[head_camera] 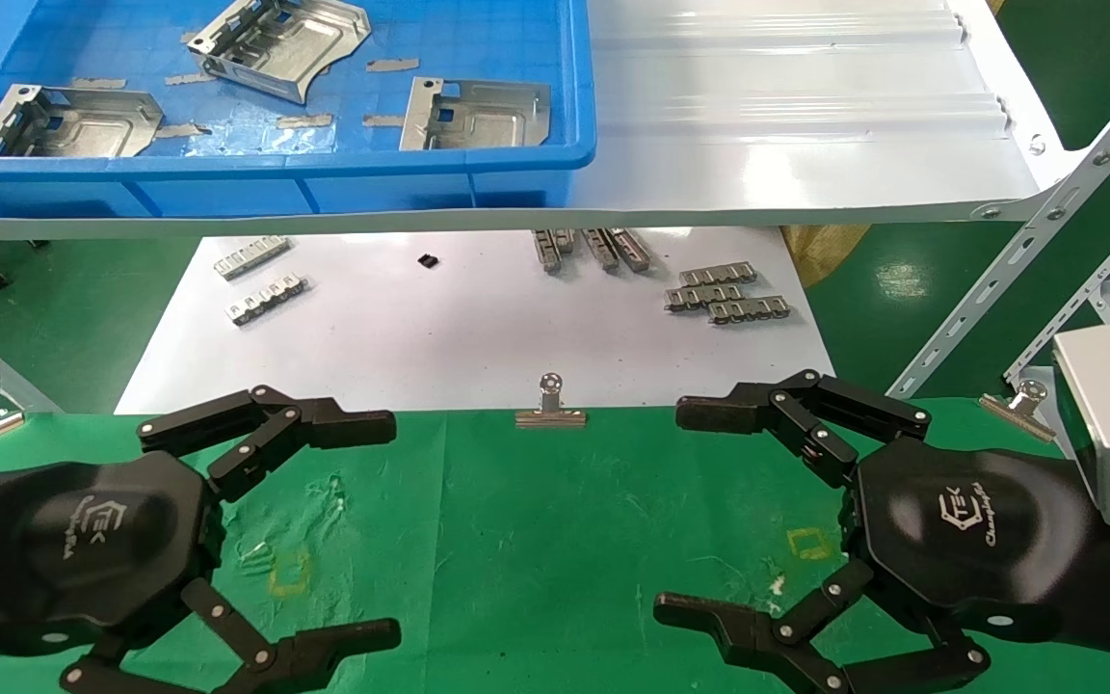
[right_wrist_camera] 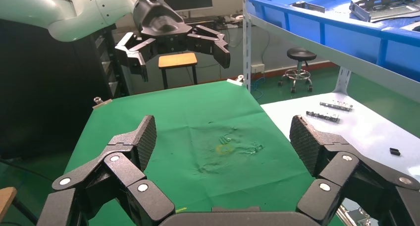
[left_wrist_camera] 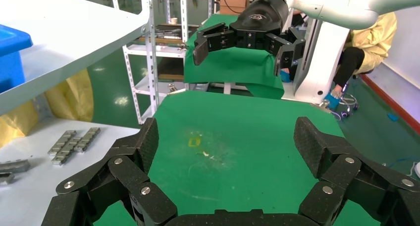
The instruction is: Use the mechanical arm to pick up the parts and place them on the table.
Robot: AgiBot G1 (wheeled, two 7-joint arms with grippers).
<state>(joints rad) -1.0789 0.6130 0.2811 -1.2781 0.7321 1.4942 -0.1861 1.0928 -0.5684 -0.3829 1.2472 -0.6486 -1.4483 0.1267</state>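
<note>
Three shiny silver parts lie in the blue bin (head_camera: 266, 169) on the upper shelf: one at the back (head_camera: 280, 43), one at the left (head_camera: 68, 120), one at the right (head_camera: 478, 114). Both black mechanical arms hover high over the green table (head_camera: 536, 540), about level with the bin's shelf. My left gripper (head_camera: 391, 530) is open and empty at the left. My right gripper (head_camera: 671, 511) is open and empty at the right. The left wrist view shows my left gripper (left_wrist_camera: 228, 146) over bare green cloth, and the right wrist view shows my right gripper (right_wrist_camera: 223, 141) the same way. No part lies on the table.
A white sheet (head_camera: 478, 328) lies beyond the green cloth with small grey ridged strips (head_camera: 724, 294) on it. Silver binder clips (head_camera: 550, 405) hold the cloth's far edge. The white shelf (head_camera: 786, 116) overhangs the sheet, with a slotted metal brace (head_camera: 1046, 222) at the right.
</note>
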